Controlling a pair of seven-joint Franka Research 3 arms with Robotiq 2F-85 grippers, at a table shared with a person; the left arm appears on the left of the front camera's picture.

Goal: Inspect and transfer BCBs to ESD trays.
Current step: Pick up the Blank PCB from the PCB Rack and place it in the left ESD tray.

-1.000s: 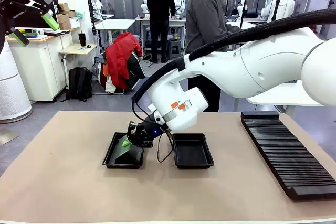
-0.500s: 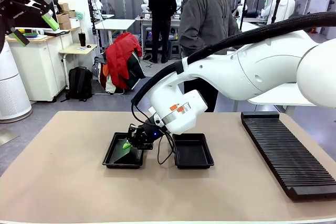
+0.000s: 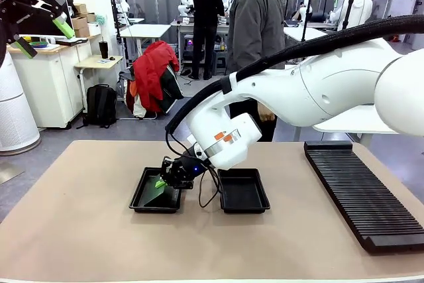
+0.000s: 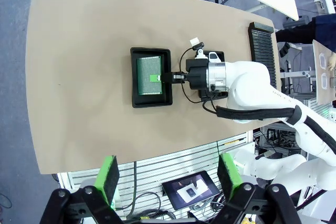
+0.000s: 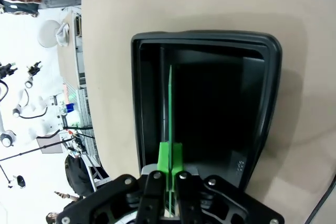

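Front view: the right end effector (image 3: 159,181) is clamped on a BCB (image 3: 158,193) inside the left ESD tray (image 3: 136,197) on the worktop (image 3: 79,230). The left end effector (image 3: 44,38) hangs high, fingers apart.

Left wrist view: the board's speckled face looks up and nearly fills that tray.

Right wrist view: the board shows edge-on, pinched at one edge. It looks light, thin, stiff and probably fragile, so the edges are the place to hold it, not the face.

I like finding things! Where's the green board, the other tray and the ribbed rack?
green board (image 4: 146,68), left wrist view, speckled face
other tray (image 3: 243,193), front view, bare floor
ribbed rack (image 3: 361,191), front view, ribs
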